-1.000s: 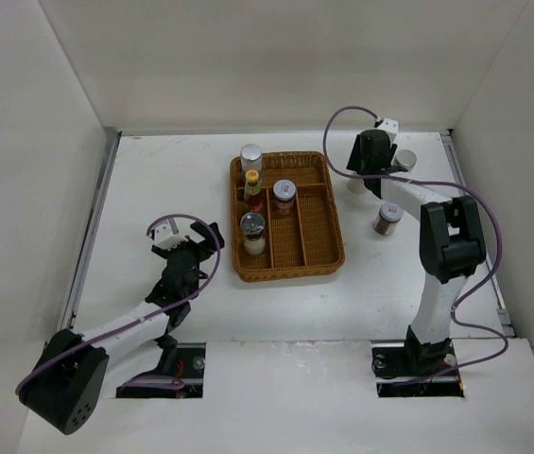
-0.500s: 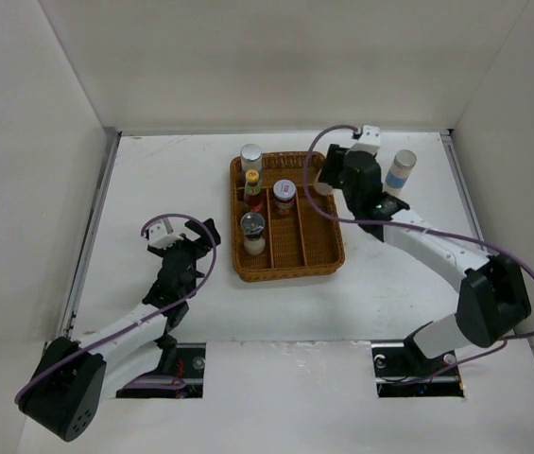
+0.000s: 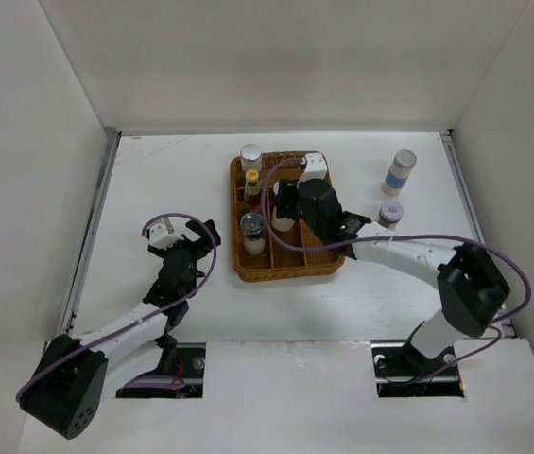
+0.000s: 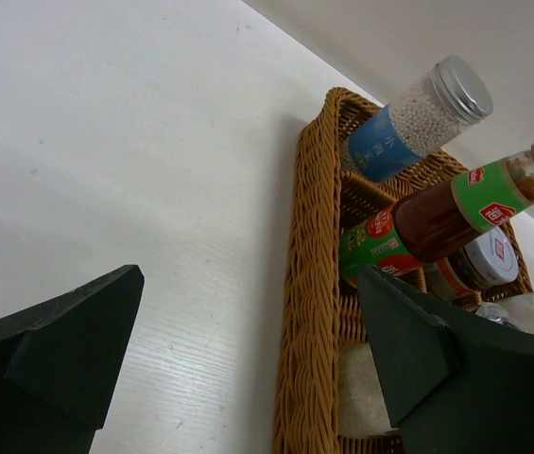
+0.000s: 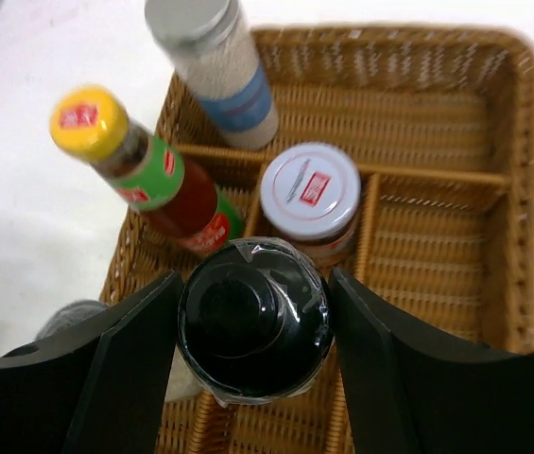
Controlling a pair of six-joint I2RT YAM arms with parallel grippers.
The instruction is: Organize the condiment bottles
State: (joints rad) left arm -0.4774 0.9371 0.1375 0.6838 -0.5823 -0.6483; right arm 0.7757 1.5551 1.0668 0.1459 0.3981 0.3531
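Right claw moved over tray, gripping bottle

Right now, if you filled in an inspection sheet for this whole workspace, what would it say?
Surface: white table, no spills seen.
Job's things: silver-lidded jar, yellow-capped bottle, white-lidded jar and grey-topped shaker stand in the wicker tray; blue-banded jar and small shaker stand on the table to its right.
Clutter: nothing seen.
Grippers: right gripper shut on the black-capped bottle over the tray; left gripper open and empty, left of the tray.
Cables: purple cables loop loosely along both arms, not visibly snagged.
Surroundings: plain white walls on three sides.
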